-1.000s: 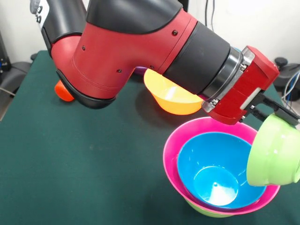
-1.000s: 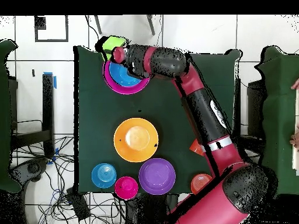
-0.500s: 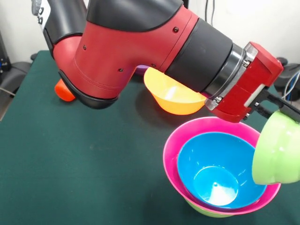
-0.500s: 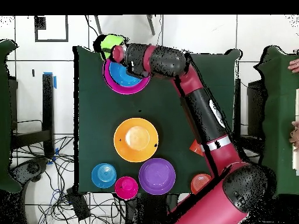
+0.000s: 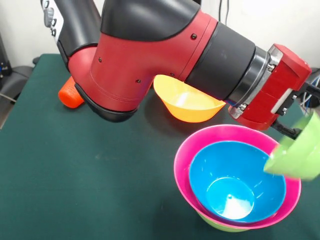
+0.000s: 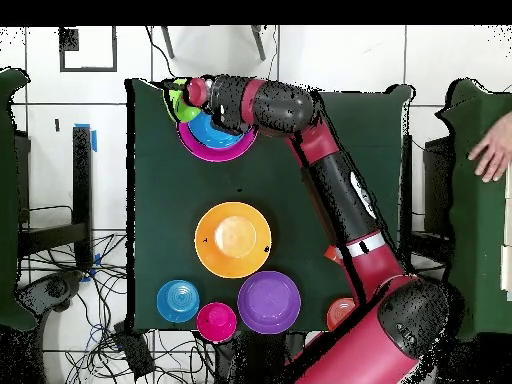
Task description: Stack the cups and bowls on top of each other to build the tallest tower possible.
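Bowls sit all over the dark green table [image 5: 75,170]. At the right edge of the front view, my gripper [image 5: 300,131] is clamped on the rim of a light green bowl [image 5: 297,157], and that bowl hangs tipped on its side over the right rim of the tower [image 5: 235,187]. The tower is at the lower right of that view: a big pink bowl [image 5: 182,167] holds a blue bowl [image 5: 235,182], and a bit of another green bowl [image 5: 215,224] peeks out under them. I cannot tell if the bowl I hold touches the pink rim. Just above the tower, near the middle of the front view, stands a big orange bowl [image 5: 187,105], partly under my red and black arm [image 5: 165,50]. At the left, the orange-red cup [image 5: 70,96] lies on the table, half hidden by my arm. In the overhead view the tower [image 6: 213,140] is at the upper left of the table, with my gripper [image 6: 183,96] and the light green bowl [image 6: 177,100] at its upper left edge. The big orange bowl [image 6: 232,240] is in the middle. Along the bottom edge sit a small blue bowl [image 6: 178,300], a small magenta-red bowl [image 6: 216,321], a purple bowl [image 6: 269,301] and a small orange bowl [image 6: 341,312] beside my arm. A person's hand [image 6: 492,150] shows at the right edge.
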Action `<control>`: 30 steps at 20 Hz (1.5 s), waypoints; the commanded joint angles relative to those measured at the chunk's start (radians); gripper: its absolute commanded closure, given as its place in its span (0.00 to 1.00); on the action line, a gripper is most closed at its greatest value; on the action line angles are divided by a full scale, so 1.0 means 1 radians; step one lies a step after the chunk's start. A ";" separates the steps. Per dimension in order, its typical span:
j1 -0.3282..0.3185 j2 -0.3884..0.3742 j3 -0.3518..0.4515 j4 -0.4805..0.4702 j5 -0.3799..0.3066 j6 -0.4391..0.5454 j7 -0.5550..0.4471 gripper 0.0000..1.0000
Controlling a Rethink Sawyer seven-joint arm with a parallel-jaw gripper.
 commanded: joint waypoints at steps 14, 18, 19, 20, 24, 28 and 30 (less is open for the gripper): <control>0.032 -0.011 -0.034 -0.120 -0.017 0.202 -0.462 0.00; 0.039 -0.024 -0.031 -0.121 -0.019 0.211 -0.487 0.00; 0.040 -0.025 -0.032 -0.120 -0.015 0.214 -0.485 0.00; 0.039 -0.021 -0.034 -0.120 -0.014 0.214 -0.495 0.00; 0.050 -0.043 -0.046 -0.143 -0.028 0.247 -0.547 0.00; 0.063 -0.048 -0.084 -0.236 -0.022 0.339 -0.600 0.00; 0.073 -0.048 -0.100 -0.293 -0.022 0.399 -0.638 0.00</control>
